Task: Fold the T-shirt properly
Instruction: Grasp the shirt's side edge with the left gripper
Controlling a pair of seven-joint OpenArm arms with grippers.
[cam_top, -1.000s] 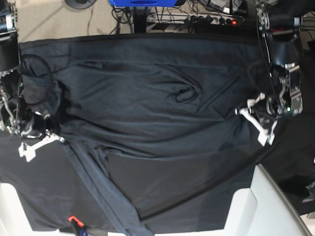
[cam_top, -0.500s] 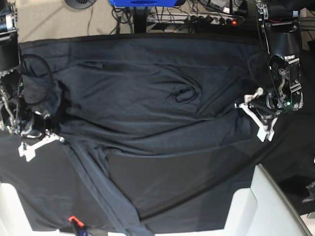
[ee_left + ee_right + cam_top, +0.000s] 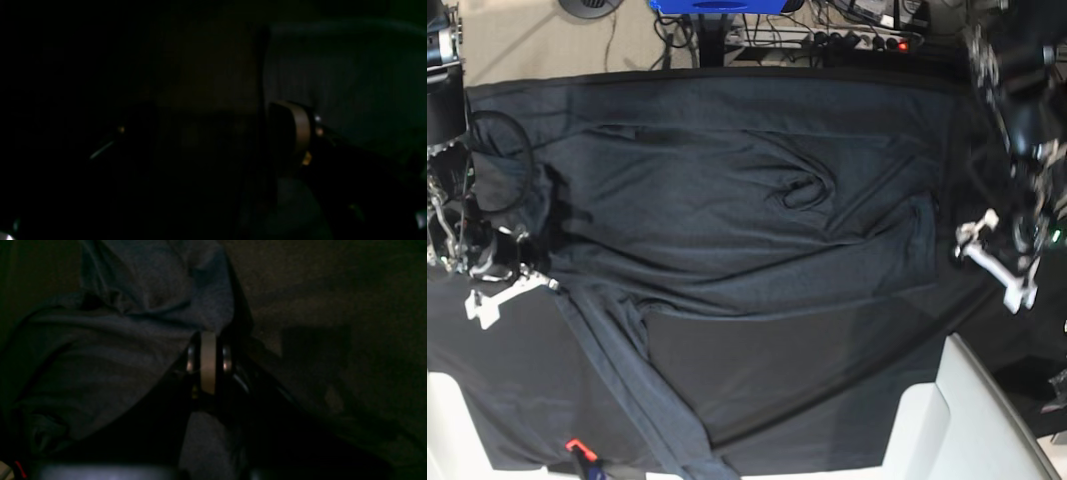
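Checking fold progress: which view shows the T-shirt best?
The base view: the whole T-shirt lies spread there, one sleeve trailing toward the bottom edge. The right wrist view shows only bunched cloth at the right end effector; the left wrist view is nearly black.

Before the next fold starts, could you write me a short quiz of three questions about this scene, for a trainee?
1. True or false: the left pincer grips the shirt.
2. Which pincer is shut on cloth? A) left B) right C) both
3. Fill in: one long sleeve runs toward the ____ edge of the base view.

Key:
1. False. It stands open, clear of the shirt's edge, over the black table cloth.
2. B. The right pincer is shut on the shirt.
3. Bottom.
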